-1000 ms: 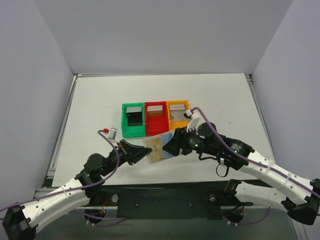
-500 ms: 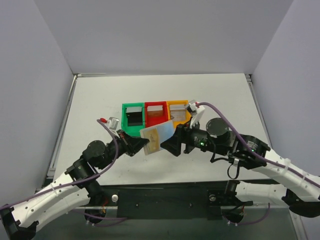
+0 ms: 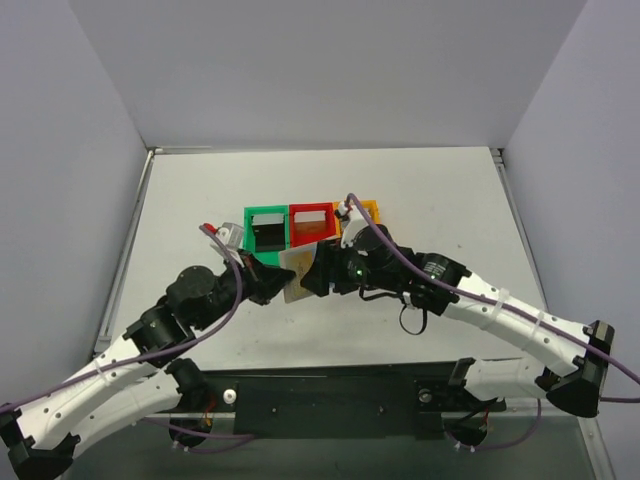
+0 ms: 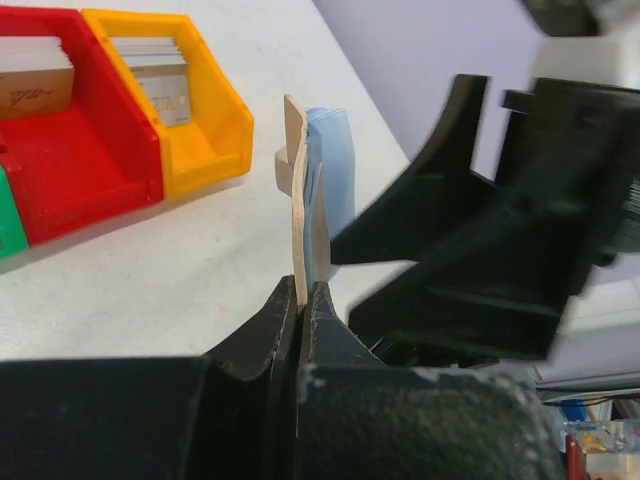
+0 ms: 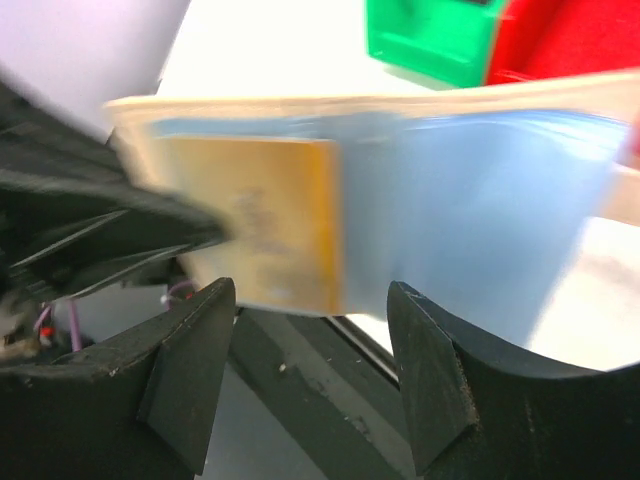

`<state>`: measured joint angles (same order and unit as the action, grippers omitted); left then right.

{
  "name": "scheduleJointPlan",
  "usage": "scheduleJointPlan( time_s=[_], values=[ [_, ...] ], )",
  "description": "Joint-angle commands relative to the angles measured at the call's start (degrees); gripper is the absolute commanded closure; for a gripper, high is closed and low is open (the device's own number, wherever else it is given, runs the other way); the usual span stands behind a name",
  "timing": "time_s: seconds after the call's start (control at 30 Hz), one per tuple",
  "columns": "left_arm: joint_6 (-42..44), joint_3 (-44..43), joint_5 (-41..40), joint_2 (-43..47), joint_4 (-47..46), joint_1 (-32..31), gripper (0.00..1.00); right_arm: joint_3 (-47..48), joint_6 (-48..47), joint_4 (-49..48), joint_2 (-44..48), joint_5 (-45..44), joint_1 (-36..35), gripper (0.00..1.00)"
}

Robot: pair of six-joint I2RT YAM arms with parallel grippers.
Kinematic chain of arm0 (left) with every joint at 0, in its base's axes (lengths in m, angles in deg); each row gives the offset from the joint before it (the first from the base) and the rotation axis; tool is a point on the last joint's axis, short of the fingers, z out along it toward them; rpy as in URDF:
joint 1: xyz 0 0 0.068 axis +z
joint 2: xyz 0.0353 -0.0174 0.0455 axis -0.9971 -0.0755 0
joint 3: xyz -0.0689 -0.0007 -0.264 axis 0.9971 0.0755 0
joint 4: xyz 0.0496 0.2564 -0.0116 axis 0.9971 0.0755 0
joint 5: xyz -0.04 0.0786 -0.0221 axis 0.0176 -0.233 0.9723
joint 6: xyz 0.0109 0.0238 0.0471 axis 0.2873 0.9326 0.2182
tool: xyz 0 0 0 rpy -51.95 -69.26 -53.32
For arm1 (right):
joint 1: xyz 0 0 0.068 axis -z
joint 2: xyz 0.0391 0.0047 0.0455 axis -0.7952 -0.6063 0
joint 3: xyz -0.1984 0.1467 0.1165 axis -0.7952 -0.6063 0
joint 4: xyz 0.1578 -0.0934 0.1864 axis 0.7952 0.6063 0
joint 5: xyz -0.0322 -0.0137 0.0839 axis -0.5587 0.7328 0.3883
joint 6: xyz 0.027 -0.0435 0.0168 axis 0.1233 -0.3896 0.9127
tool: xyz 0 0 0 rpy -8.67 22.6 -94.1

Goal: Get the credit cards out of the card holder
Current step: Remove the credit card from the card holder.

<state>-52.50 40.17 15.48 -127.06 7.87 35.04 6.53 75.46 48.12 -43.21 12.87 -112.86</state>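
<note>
Pinching the card holder (image 4: pixel 298 190) by one edge, our left gripper (image 4: pixel 305 300) holds it on edge near the red bin (image 4: pixel 70 170). That turns its blue inside toward our right gripper (image 5: pixel 312 350), whose fingers stand apart, ready for the yellow card (image 5: pixel 275 215).

The small, flat tan bifold card holder (image 3: pixel 296 272) with light blue inner panels is opened and lifted off the white worktop (image 3: pixel 200 200). It stands nearly upright on its edge. A yellow-gold credit card (image 5: pixel 262 225), blurred in the right wrist view, lies against one blue panel.
</note>
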Motion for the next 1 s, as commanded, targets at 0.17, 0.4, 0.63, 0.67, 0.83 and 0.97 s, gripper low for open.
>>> scheduleJointPlan(
  time_s=[0.17,0.4,0.63,0.67,0.83,0.97],
  values=[
    [-3.2,3.1,5.4,7.4,-12.6,0.0,1.00,-5.6,0.1,-5.6,8.5,6.8,9.0,0.42],
    [-3.8,3.4,6.9,8.5,-11.8,0.0,1.00,-0.5,-1.6,-4.3,15.4,9.9,9.0,0.42],
    [-3.9,3.4,7.0,8.3,-12.7,0.1,1.00,2.1,1.3,-8.0,16.8,19.3,8.6,0.42],
    [-4.1,3.8,7.3,8.4,-13.9,0.1,1.00,1.9,2.2,-9.0,16.4,19.9,8.3,0.42],
    [-6.3,5.3,9.1,8.3,-19.2,0.1,1.00,-2.1,4.0,-13.1,13.7,21.1,6.9,0.42],
    [-7.7,6.4,11.1,8.5,-22.5,0.1,1.00,-3.3,4.4,-14.3,13.0,20.9,6.9,0.42]
  ],
)
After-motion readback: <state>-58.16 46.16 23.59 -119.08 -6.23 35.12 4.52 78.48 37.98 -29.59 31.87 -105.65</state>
